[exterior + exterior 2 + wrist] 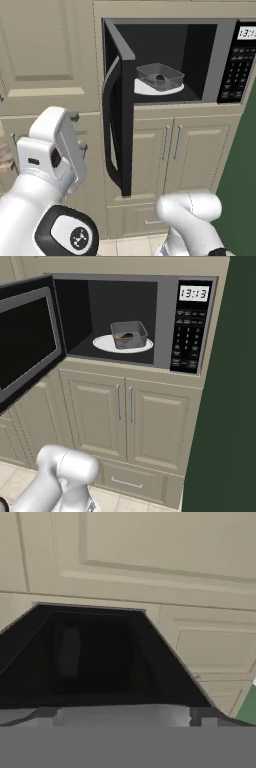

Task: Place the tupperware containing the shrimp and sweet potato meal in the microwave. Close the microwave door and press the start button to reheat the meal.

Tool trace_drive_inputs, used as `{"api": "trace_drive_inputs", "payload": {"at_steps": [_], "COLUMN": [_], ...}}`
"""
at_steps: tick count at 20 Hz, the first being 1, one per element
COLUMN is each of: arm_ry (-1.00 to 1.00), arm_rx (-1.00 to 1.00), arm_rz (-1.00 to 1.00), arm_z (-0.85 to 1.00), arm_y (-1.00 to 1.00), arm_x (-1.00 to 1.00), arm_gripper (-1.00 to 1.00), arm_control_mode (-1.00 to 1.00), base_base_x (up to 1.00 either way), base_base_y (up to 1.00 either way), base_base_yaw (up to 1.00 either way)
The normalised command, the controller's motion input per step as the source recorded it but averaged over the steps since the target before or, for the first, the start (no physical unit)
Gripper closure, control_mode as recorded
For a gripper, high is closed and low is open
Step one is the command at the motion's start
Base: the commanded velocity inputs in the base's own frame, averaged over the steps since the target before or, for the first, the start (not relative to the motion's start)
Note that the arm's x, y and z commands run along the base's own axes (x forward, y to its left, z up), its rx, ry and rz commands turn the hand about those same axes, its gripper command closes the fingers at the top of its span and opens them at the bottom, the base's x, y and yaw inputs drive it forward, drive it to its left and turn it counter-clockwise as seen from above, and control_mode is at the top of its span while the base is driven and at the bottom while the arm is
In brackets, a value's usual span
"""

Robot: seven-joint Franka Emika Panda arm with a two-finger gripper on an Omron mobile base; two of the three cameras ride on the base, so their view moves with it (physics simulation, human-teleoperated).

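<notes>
The black microwave (212, 60) (165, 321) stands open. Inside it, the grey translucent tupperware (160, 76) (129, 335) rests on the white turntable plate (144, 89) (104, 344). An orange and brown shrimp and sweet potato meal (160, 78) (127, 335) lies in it. The microwave door (121, 125) (25, 341) (100, 657) is swung out to the left, its grey handle (106, 115) on the outer face. My gripper (79, 132) is open and empty, left of the door on its outer side and apart from it.
The keypad panel (237, 65) (189, 331) with the clock display (193, 292) sits right of the cavity. Beige cabinet doors (170, 145) (125, 406) stand below the microwave. A dark green wall (240, 175) (230, 381) bounds the right side.
</notes>
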Motion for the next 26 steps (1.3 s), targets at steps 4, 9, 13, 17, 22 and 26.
{"api": "trace_drive_inputs", "payload": {"at_steps": [4, 9, 13, 17, 22, 26], "arm_ry": [0.04, 0.06, 0.07, 0.06, 0.02, 0.0], "arm_rx": [-0.1, -0.05, -0.02, 0.0, 0.0, 0.01], "arm_rz": [-0.12, -0.16, -0.23, -0.27, -0.27, -0.24], "arm_z": [-0.06, -0.04, -0.05, -0.03, -0.06, -0.03], "arm_y": [0.39, 0.13, -0.03, -0.3, -0.73, -1.0], "arm_x": [0.65, 0.7, 0.65, 0.56, 0.18, 0.0], "arm_gripper": [-1.0, -1.0, -1.0, -1.0, -1.0, -1.0], "arm_control_mode": [-1.0, -1.0, -1.0, -1.0, -1.0, -1.0], "base_base_x": [0.0, 0.0, 0.0, 0.0, 0.0, 0.0], "base_base_y": [0.0, 0.0, 0.0, 0.0, 0.0, 0.0], "base_base_yaw": [0.0, 0.0, 0.0, 0.0, 0.0, 0.0]}}
